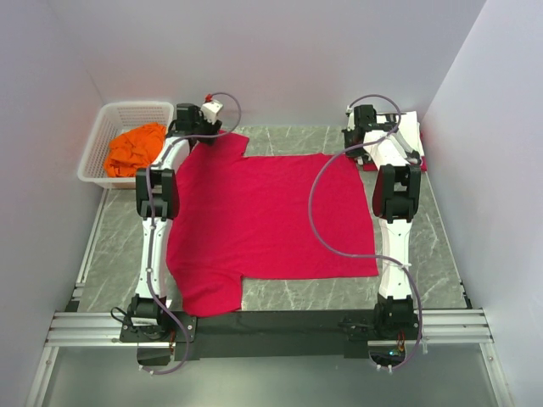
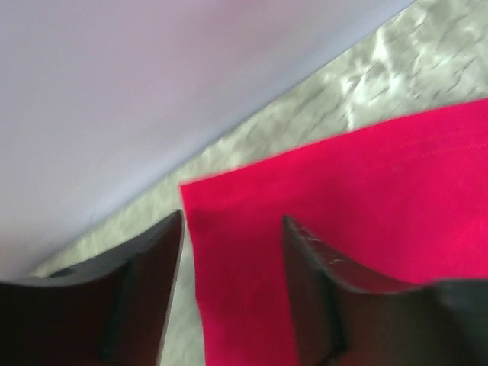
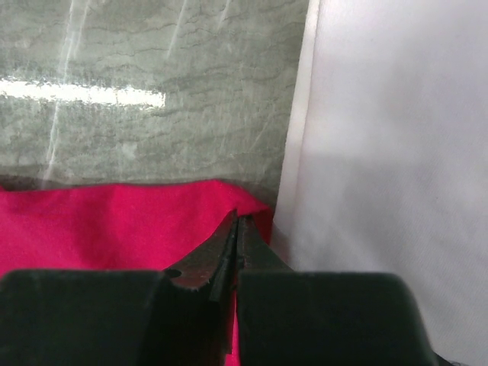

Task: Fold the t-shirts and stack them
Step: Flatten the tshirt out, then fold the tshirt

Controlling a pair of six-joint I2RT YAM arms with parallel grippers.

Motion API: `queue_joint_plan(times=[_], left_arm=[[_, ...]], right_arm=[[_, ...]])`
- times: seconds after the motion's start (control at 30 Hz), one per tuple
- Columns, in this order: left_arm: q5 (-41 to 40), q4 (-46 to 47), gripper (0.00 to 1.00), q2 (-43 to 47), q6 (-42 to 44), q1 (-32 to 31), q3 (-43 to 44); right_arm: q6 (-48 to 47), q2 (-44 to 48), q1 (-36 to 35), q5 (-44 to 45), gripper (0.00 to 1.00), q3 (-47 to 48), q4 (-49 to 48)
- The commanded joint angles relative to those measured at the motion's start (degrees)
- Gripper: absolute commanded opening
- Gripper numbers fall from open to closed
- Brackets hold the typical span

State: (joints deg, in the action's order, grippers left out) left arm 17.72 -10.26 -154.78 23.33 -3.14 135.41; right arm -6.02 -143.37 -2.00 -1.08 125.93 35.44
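Views differ in what they give you: from above, you get the whole crimson t-shirt (image 1: 263,212) spread flat on the marble table (image 1: 441,254), sleeves toward the left arm and hem toward the right. The orange t-shirt (image 1: 136,148) sits crumpled in the white basket (image 1: 92,153) at the far left corner. That view hides both sets of fingertips under the wrists, so you need the wrist cameras for them. On the left wrist camera, the left gripper (image 2: 232,223) stands wide open with nothing between its fingers. One finger is over bare marble and the other over red cloth, and a corner of the shirt's edge lies in the gap just below the tips. You cannot tell from here whether the fingers touch the fabric. On the right wrist camera, the right gripper (image 3: 238,221) is closed tight, fingers pressed together. The red cloth's edge is drawn up to a small peak right at their tips, beside the folded white cloth (image 3: 381,152), so it has the fabric pinched. Overhead, you see only a strip of red showing beside the right arm under that white cloth, and it is separate from the main spread.
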Motion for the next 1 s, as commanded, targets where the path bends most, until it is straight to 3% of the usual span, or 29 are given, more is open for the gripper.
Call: queue_joint_plan(times=[0.0, 0.03, 0.13, 0.37, 0.57, 0.6, 0.63, 0.67, 0.7, 0.73, 0.77, 0.8, 0.87, 0.97], left_arm=[[1.71, 1.12, 0.57, -2.72, 2.94, -0.38, 6.08], [2.06, 0.95, 0.48, -2.72, 3.64, -0.38, 5.83], [1.53, 0.77, 0.39, -1.76, 6.28, -0.73, 3.54], [-0.31, -9.15, 0.3, 1.23, 13.05, -1.08, -1.63], [3.46, -16.18, 0.19, 9.92, 16.11, -0.64, -16.55], [3.73, -15.41, 0.18, 14.46, 16.13, -0.38, -20.68], [3.3, -5.22, 0.2, 16.94, 14.22, 0.06, -25.76], [3.12, -4.42, 0.2, 18.1, 14.02, 0.23, -28.34], [2.68, -7.11, 0.18, 17.67, 13.93, 0.06, -24.1], [3.2, -17.67, 0.16, 14.1, 13.85, 0.15, -18.84], [5.2, -21.52, 0.17, 11.98, 12.19, 0.5, -9.13], [6.36, -24.08, 0.18, 9.52, 11.13, 1.37, -5.81], [7.16, -24.81, 0.24, 9.41, 8.49, 2.17, -3.93], [6.54, -18.42, 0.31, 13.18, 7.96, 2.43, -9.61]], right_arm=[[-0.22, 4.94, -0.37, 0.38, 0.0, 2.48, 0.07], [-0.22, 5.12, -0.29, 0.38, 0.0, 2.48, 0.07], [-0.39, 5.21, -0.37, 0.29, 0.0, 2.48, 0.15], [-0.66, 5.65, -0.37, 0.12, 0.0, 2.39, 0.24], [-1.62, 5.82, -0.37, -0.67, 0.0, 2.66, 1.56], [-1.8, 5.91, -0.37, -0.85, 0.0, 2.57, 2.43], [-2.24, 6.0, -0.29, -1.55, 0.0, 2.39, 2.96], [-2.94, 6.17, -0.37, -1.82, 0.0, 2.3, 3.58], [-3.38, 6.43, -0.29, -1.91, 0.0, 2.13, 4.45], [-3.82, 6.61, -0.29, -2.08, 0.0, 1.52, 4.9], [-4.69, 6.96, -0.29, -2.26, 0.0, 1.08, 5.07], [-5.14, 7.66, -0.2, -2.34, 0.0, 0.46, 5.08], [-6.19, 8.19, -0.28, -2.43, 0.0, -0.95, 4.9], [-6.72, 7.76, -0.29, -2.43, 0.0, -0.33, 5.34]])
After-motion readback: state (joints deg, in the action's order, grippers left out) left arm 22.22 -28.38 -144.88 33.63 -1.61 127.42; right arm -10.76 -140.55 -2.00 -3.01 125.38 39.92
